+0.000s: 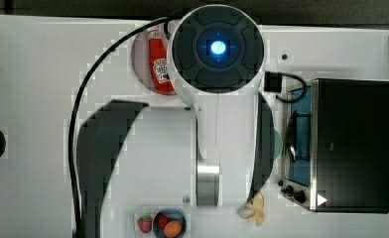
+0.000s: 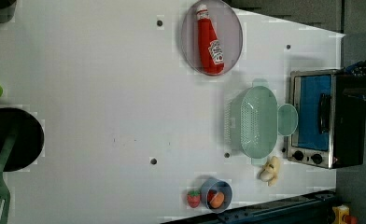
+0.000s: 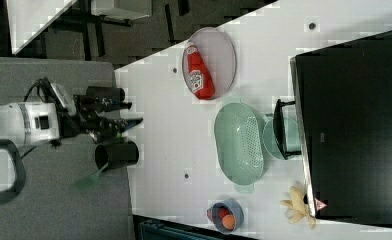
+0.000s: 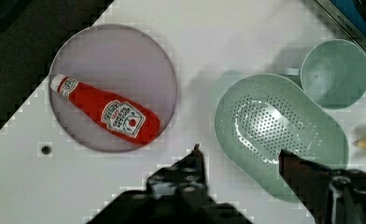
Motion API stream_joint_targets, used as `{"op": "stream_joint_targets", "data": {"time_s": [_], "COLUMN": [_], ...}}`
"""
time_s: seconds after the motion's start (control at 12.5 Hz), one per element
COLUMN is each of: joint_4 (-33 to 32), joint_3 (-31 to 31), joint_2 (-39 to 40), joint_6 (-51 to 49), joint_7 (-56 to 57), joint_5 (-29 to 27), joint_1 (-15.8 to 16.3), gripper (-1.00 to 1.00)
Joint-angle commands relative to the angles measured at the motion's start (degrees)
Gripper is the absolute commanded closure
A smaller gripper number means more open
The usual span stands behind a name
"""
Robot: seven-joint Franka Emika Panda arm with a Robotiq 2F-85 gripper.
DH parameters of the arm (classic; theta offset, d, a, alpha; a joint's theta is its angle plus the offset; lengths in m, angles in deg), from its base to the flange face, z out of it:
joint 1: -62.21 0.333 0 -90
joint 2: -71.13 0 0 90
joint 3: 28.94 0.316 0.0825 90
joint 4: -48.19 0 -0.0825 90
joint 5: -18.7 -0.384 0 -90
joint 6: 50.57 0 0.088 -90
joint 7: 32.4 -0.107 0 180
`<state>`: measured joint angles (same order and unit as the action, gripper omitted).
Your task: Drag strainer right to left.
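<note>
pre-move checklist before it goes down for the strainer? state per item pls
1. Gripper open and empty: ok, the fingers stand apart with nothing between them in the wrist view.
2. Strainer upright on the table, bowl facing up: ok.
3. Strainer free of its neighbours: not ok, the mint cup sits right against its rim on the oven side; touching or not, cannot tell.
4. Drag lane toward the left view's left: ok, bare table there; the plate with the ketchup bottle and the blue bowl lie off to the sides.
5. Gripper lined up over the strainer rim: cannot tell.
</note>
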<state>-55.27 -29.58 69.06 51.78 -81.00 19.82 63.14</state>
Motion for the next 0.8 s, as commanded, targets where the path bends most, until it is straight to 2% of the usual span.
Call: {"op": "stream_joint_targets", "data": {"time_s": [0.08,0.24,0.56,0.8], "joint_4": [-17.2,-17.5,-24.1,-31.4], "joint_3": [-2.8,-2.8,-2.6,-2.6], "joint_2": [-30.2,-29.9,-26.5,-21.5], "joint_6": [-13.2,-13.1,-8.9,3.5], "joint_7": [-1.2,-1.2,-2.3,-5.6], "joint_5": [1.4,1.4,1.4,1.4], "joint_1": [0.6,0.6,0.7,0.7], "gripper": [-0.58,-0.99,-1.00,-1.00]}}
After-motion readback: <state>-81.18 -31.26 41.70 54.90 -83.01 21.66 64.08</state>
